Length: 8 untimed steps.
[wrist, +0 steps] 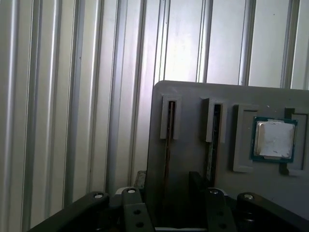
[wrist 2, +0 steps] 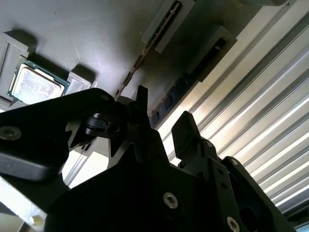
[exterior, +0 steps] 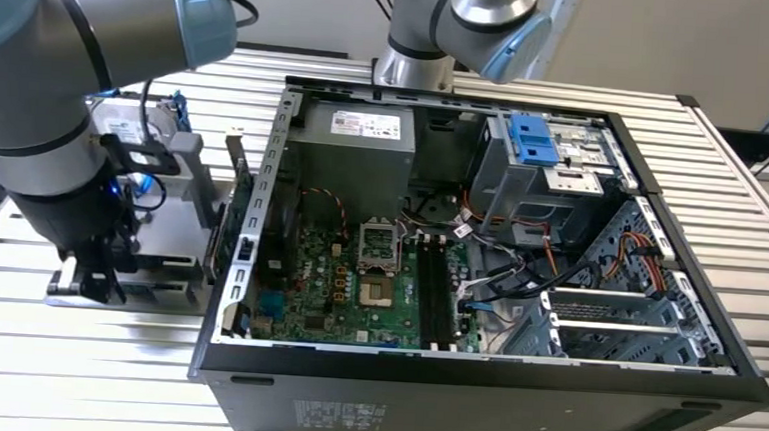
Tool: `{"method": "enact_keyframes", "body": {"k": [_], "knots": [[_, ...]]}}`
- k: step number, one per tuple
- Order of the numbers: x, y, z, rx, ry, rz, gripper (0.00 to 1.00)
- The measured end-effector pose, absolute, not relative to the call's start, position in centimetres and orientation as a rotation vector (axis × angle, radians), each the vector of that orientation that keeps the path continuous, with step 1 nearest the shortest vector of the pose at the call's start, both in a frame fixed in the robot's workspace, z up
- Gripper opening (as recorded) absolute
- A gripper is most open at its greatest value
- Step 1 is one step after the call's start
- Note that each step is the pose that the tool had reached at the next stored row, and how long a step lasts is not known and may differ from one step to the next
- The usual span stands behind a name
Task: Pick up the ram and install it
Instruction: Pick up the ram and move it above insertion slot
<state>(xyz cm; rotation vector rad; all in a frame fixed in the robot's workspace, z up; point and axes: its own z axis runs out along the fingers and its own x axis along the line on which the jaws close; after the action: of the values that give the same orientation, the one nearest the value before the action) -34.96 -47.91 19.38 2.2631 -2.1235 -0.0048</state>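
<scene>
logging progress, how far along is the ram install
Done: nothing yet; the long black memory slots in the open computer case look empty. In hand: the open hand is down at the grey holder tray, beside a thin ram stick standing edge-on in its slot, ungripped. Left: grasping, carrying, seating it.

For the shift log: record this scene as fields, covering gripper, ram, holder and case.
Gripper: black gripper, open, low at the sticks' near ends
Ram: two thin circuit-board sticks standing edgewise in holder slots
Holder: flat grey tray, also carrying a square silver processor
Case: open black computer tower, on the exterior view's right of the holder
Task state: ram not yet lifted
</scene>
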Motion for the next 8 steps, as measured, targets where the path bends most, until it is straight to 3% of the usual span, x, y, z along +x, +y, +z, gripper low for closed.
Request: {"method": "enact_keyframes", "body": {"k": [8], "knots": [[-34.96,-47.97,19.34,2.264,-2.124,-0.007,1.0]]}}
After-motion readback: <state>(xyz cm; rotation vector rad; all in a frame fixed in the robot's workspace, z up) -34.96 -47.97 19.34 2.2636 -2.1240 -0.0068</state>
